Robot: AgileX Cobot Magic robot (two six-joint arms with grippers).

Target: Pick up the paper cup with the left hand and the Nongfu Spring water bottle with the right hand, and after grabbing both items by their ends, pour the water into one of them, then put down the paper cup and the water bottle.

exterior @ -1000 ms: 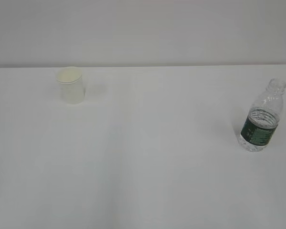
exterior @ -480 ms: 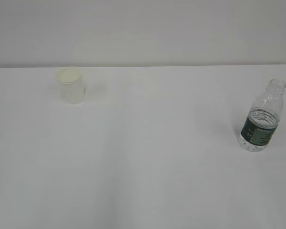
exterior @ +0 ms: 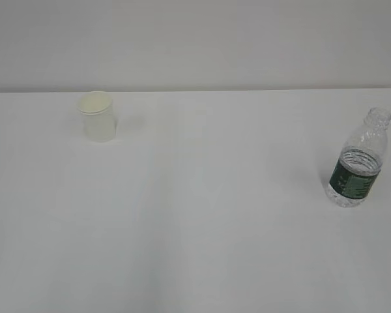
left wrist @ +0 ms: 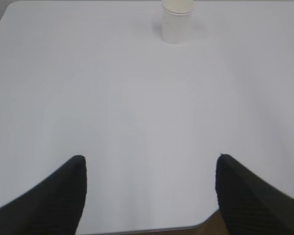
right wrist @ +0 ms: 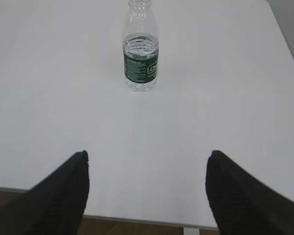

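Two spread black ribbed grippers, left hand (left wrist: 149,169), right hand (right wrist: 147,164), tapered paper cup (exterior: 98,117), ribbed clear Nongfu Spring water bottle (exterior: 357,162)

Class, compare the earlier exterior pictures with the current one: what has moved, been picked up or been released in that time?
Nothing has visibly changed. The paper cup still stands upright at the far left of the table, and the water bottle still stands at the right, neither touched. No gripper shows in the exterior view.

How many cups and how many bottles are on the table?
Cup: 1
Bottle: 1
Total: 2
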